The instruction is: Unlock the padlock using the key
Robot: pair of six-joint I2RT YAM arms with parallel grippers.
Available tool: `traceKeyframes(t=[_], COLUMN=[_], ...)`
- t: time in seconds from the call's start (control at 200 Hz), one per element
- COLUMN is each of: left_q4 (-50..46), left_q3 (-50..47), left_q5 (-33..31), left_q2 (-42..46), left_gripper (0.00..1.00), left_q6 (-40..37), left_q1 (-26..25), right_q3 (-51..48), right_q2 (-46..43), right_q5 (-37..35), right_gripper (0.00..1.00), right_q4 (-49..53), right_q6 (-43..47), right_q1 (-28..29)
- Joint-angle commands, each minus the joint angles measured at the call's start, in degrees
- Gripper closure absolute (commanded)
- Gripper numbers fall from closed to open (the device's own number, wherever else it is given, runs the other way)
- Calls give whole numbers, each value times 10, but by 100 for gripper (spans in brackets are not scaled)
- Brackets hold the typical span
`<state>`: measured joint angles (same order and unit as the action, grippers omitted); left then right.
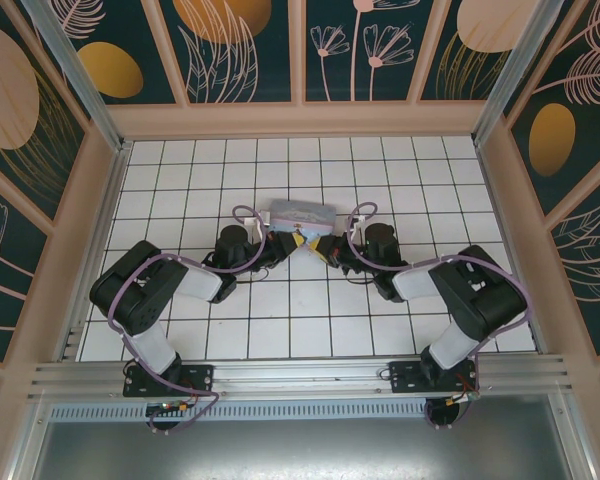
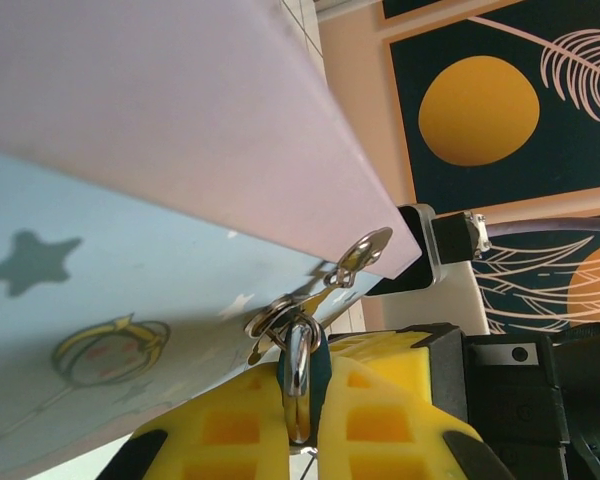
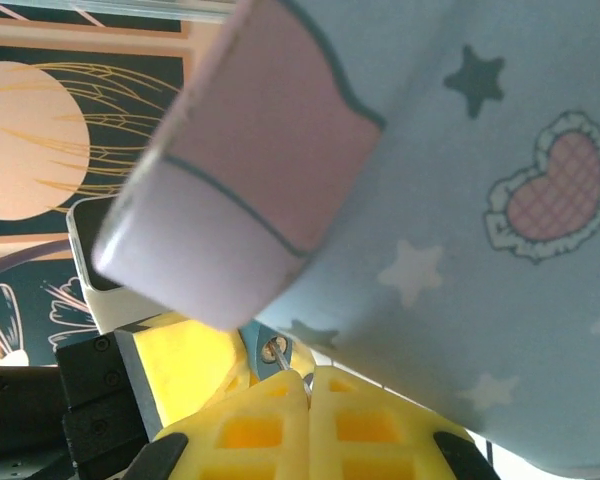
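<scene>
Slippage is the chief risk. On the left, the left gripper [image 2: 302,405] is clamped on the padlock [image 2: 318,366], whose shackle hangs from the hasp ring [image 2: 278,320] of the cartoon-printed tin [image 2: 100,300], mid-table. Just right of it, the right gripper [image 3: 310,395] has its yellow fingers pressed together on what looks like the key [image 3: 306,379], its tip just beside the keyhole [image 3: 273,350]. A skewed approach could make the thin key glance off, twist in the pads or drop. A hard push could swing the padlock or shove the tin.
</scene>
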<state>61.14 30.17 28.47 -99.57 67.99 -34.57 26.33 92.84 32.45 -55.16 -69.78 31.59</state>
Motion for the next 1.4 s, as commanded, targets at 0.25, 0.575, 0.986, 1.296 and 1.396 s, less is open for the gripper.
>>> traceKeyframes(t=[0.25, 0.575, 0.986, 1.296, 1.396], left_q4=[24, 69, 60, 35, 32], left_q3=[-17, -25, -26, -12, -11], left_q5=[130, 137, 133, 130, 131], left_q2=[4, -11, -5, -10, -12], left_gripper=[100, 100, 100, 100, 100], left_q6=[15, 49, 44, 24, 23], left_q1=[-33, -33, -33, -33, -32], right_q3=[113, 70, 83, 102, 99], right_q2=[-55, -52, -9, -27, -28], right_q5=[-46, -36, 12, 46, 62], right_gripper=[100, 100, 100, 100, 100], right_q4=[146, 36, -75, 92, 117], right_q6=[206, 174, 6, 154, 189], right_q1=[19, 21, 2, 2, 2])
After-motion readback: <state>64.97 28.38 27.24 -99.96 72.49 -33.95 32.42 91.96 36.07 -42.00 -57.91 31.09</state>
